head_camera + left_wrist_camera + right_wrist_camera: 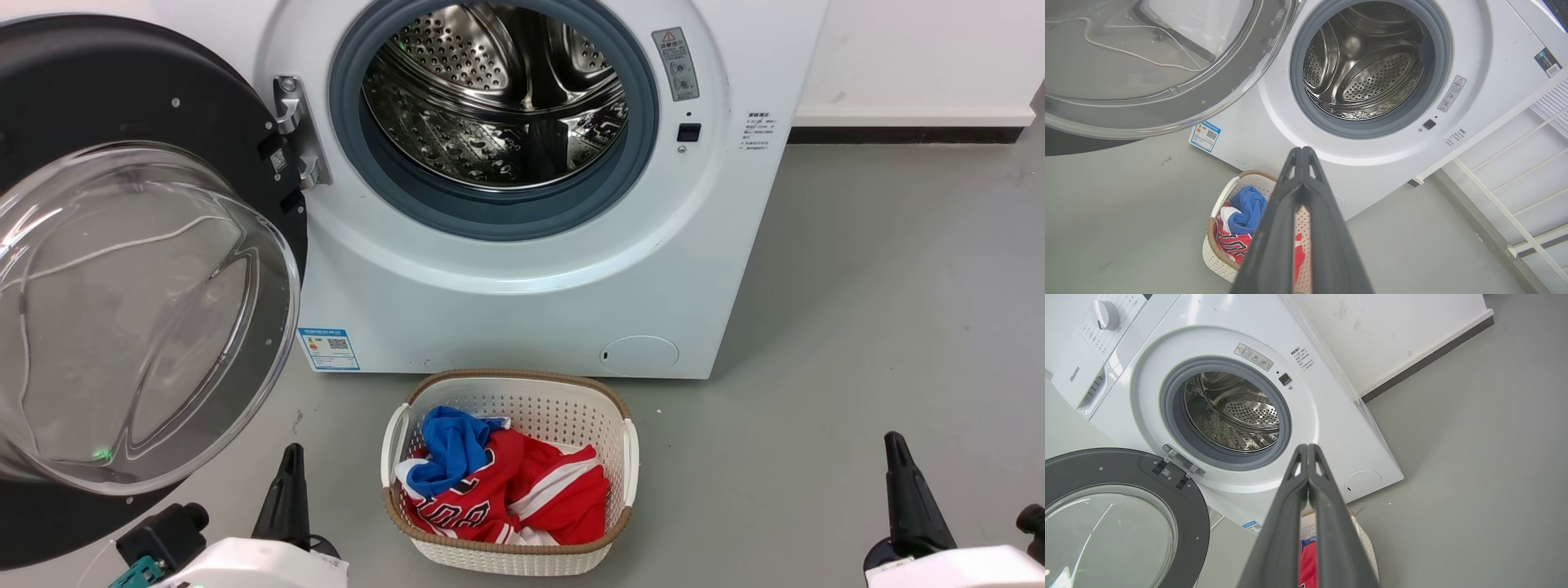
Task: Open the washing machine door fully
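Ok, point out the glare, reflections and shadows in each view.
Head view: pale reflections streak the washing machine door; the drum glints. Left wrist view: the washing machine glares white below the opening. Right wrist view: a soft shadow on the floor beside it.

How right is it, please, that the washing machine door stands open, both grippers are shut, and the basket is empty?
Only the basket is wrong: the head view shows red and blue clothes in it. The washing machine door stands open, and the left gripper and right gripper are shut.
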You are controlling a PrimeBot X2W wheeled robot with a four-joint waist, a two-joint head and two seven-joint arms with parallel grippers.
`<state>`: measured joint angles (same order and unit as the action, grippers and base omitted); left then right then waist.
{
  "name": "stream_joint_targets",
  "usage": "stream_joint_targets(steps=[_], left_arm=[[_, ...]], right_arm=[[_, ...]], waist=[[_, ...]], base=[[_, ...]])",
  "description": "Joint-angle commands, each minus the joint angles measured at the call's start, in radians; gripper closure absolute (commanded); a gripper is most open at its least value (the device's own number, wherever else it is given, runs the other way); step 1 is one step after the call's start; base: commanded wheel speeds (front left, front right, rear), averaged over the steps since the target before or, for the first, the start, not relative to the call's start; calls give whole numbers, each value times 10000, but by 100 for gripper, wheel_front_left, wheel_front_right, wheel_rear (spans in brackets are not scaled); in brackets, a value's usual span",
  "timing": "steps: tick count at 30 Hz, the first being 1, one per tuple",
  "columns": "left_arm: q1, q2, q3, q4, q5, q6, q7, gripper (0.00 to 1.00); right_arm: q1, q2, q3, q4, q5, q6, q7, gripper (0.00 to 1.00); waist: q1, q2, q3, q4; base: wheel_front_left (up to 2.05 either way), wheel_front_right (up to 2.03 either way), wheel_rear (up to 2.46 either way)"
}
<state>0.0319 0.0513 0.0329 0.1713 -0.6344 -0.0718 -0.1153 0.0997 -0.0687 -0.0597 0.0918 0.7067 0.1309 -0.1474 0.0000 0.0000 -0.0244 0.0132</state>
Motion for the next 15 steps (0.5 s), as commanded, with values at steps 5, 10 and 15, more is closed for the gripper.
stream_joint_targets(steps=[5, 10, 15], left_arm=[[-374, 0, 94, -26, -953, -113, 214, 100], [-461, -1, 156, 35, -1673, -157, 386, 100], [-557, -2, 215, 92, -2354, -192, 545, 100]], right_arm=[[-411, -111, 10, 34, 938, 0, 194, 100], [-571, -124, 14, 151, 1645, -1, 353, 100], [-694, -136, 14, 263, 2311, -1, 510, 100]], waist=[[0, 0, 16, -7], [0, 0, 30, -14], [0, 0, 45, -21]], base=[[0, 0, 0], [0, 0, 0], [0, 0, 0]])
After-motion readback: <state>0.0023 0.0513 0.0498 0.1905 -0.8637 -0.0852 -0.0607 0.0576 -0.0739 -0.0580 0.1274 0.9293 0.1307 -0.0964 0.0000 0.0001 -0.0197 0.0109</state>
